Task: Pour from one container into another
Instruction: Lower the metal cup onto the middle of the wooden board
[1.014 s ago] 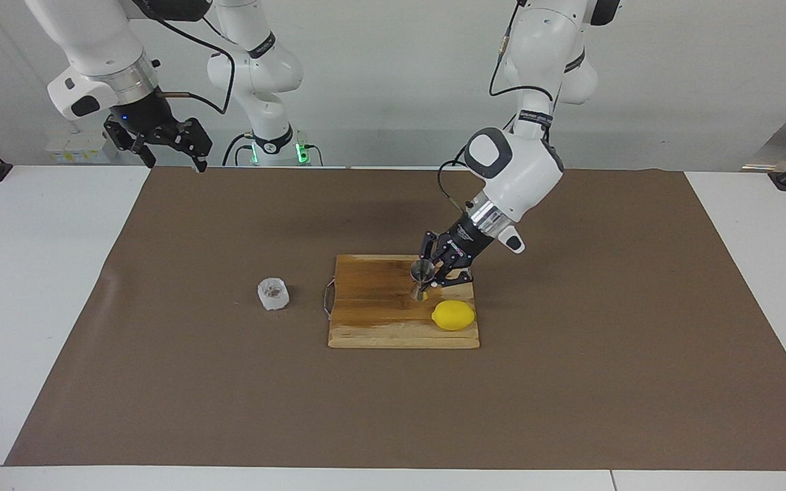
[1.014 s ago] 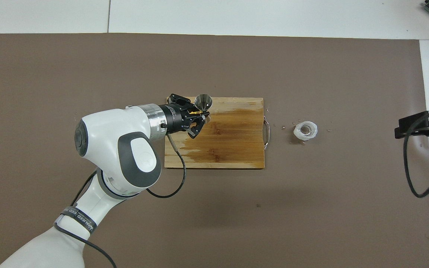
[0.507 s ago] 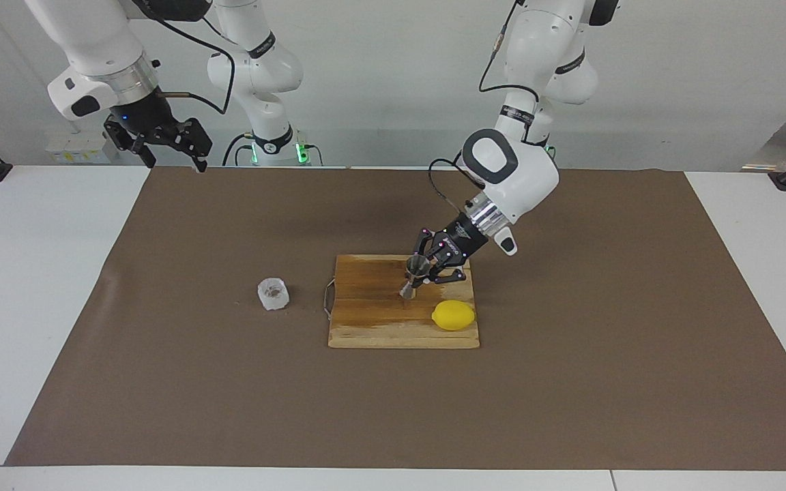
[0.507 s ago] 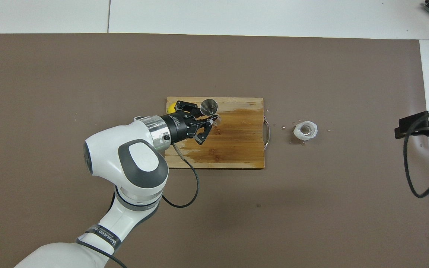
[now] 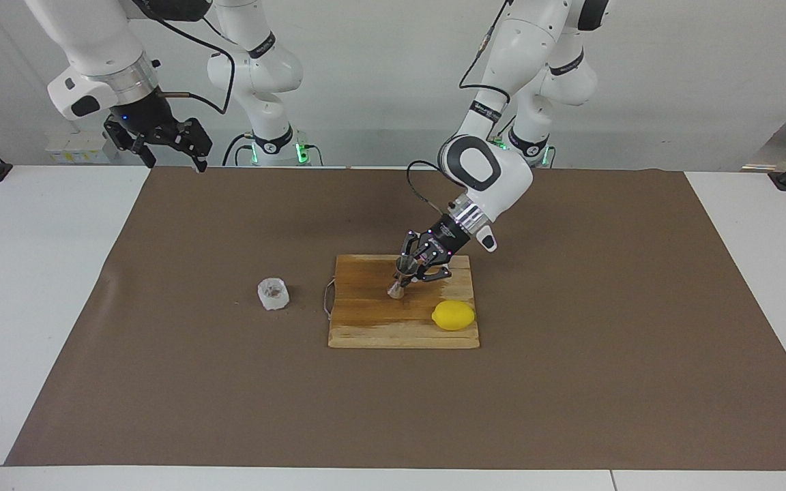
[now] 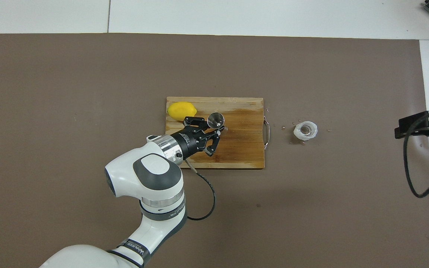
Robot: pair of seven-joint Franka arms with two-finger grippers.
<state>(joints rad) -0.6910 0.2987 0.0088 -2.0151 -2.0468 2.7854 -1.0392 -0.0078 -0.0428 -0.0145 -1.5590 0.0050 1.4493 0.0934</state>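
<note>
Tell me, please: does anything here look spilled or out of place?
Yes. A large darker, wet-looking patch covers the cutting board, and small droplets lie on the mat between its handle and the translucent cup. The left gripper holds the steel jigger tilted above the board.

Bright, even light; soft shadows; sharp focus.

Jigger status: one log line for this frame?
left end effector: shut on jigger over cutting board | right end effector: waiting, raised | cup: on mat, untouched
</note>
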